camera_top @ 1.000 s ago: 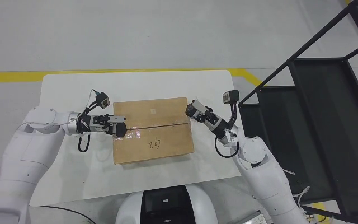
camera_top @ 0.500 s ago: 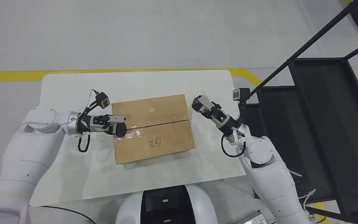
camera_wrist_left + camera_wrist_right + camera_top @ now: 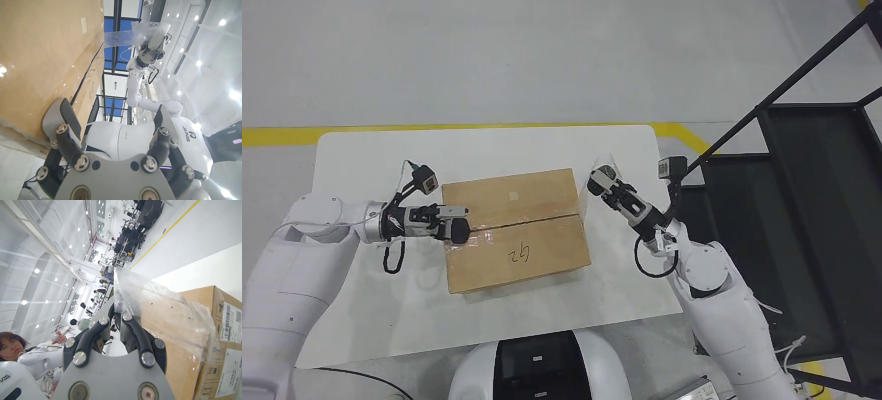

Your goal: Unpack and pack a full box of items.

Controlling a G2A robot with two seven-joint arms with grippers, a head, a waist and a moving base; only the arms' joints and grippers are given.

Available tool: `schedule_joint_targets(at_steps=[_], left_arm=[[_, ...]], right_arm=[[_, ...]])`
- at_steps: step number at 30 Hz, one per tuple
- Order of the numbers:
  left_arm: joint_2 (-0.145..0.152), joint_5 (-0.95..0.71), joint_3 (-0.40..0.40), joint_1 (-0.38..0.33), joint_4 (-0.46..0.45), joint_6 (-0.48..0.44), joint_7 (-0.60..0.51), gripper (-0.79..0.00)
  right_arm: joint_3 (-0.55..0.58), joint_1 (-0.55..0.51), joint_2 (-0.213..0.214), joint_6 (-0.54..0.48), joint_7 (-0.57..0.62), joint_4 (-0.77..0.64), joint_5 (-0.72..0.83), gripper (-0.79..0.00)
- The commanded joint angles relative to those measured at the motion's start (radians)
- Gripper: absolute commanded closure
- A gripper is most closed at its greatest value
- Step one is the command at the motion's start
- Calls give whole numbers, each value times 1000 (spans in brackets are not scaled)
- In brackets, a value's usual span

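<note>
Top view: rectangular brown cardboard box (image 3: 517, 228) on smooth white table (image 3: 362, 160), grey floor (image 3: 542, 60); right gripper (image 3: 599, 182) pinches crinkled clear tape (image 3: 160, 302); left gripper (image 3: 459, 229) jaws spread wide beside box

Your tan-brown cardboard box (image 3: 514, 229) bears dark handwritten marks on top and white, black-barcoded paper labels (image 3: 229, 321) on one side. The clear plastic tape strip (image 3: 155, 306) is flecked with dark specks. The rectangular table (image 3: 352, 160) is white, with a yellow floor stripe (image 3: 282, 135) at its 12 o'clock.

Left claw (image 3: 113, 113) spread wide, right claw (image 3: 118, 312) pinched together.
</note>
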Motion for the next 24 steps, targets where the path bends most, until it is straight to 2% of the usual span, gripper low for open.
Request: schedule_joint_targets(at_steps=[1,6,11,17,20,24], left_arm=[[4,1,-14,9,-9,-1,4,-785],[17,-6,-64,40,-36,-14,26,-785],[40,-17,-149,90,-52,-18,62,-785],[66,6,-230,171,-83,31,75,-785],[67,45,-214,188,-94,76,96,-785],[50,41,-157,168,-75,91,113,-785]], right_arm=[[-2,0,0,-1,8,-1,2,0],[-3,-1,3,5,48,-12,16,0],[-3,-2,7,16,81,-10,17,0],[-4,-2,10,25,114,-5,17,0],[0,-6,12,25,121,0,20,0],[12,-14,16,30,132,-2,21,0]])
